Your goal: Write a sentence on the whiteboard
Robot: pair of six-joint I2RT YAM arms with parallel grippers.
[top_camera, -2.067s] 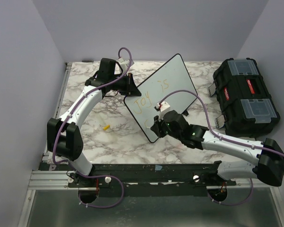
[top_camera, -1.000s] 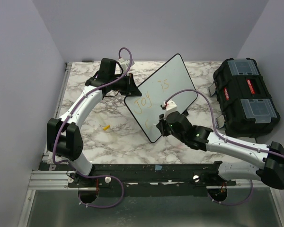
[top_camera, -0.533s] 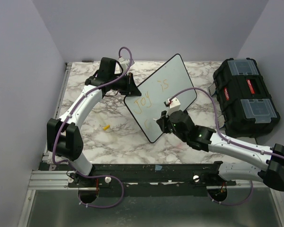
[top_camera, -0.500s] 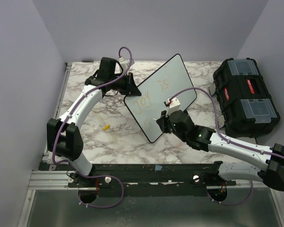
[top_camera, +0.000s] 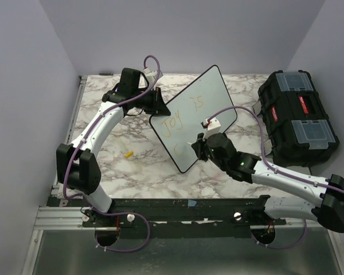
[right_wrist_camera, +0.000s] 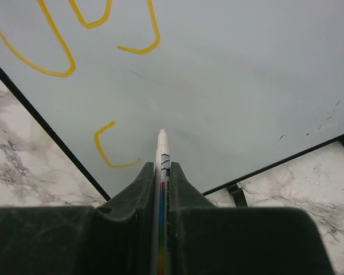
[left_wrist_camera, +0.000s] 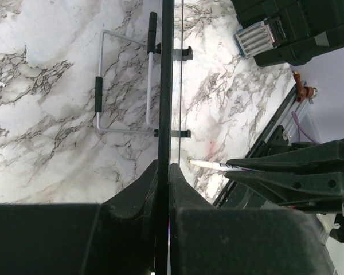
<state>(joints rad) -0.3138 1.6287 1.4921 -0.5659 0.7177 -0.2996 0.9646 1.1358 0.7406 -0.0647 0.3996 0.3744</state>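
The whiteboard (top_camera: pixel 212 94) stands tilted on the marble table, and my left gripper (top_camera: pixel 159 105) is shut on its upper left rim. In the left wrist view the board's black edge (left_wrist_camera: pixel 166 86) runs straight between the fingers of the left gripper (left_wrist_camera: pixel 165 166). The sentence (top_camera: pixel 173 124) reads "Joy is" in yellow-orange, with a lone "C" (right_wrist_camera: pixel 106 150) below it. My right gripper (top_camera: pixel 197 146) is shut on a white marker (right_wrist_camera: pixel 162 150). The marker's tip sits at the whiteboard (right_wrist_camera: pixel 235 86), just right of the "C". The marker (left_wrist_camera: pixel 209 165) also shows from the side, pointing at the board.
A black toolbox (top_camera: pixel 297 117) with clear lids sits at the right edge of the table (top_camera: pixel 103 143). A small yellow cap (top_camera: pixel 128 153) lies left of the board. A wire stand (left_wrist_camera: pixel 123 103) lies on the marble behind the board.
My right gripper has shifted a little to the right along the board's lower part with the marker. The left arm and the board have stayed put.
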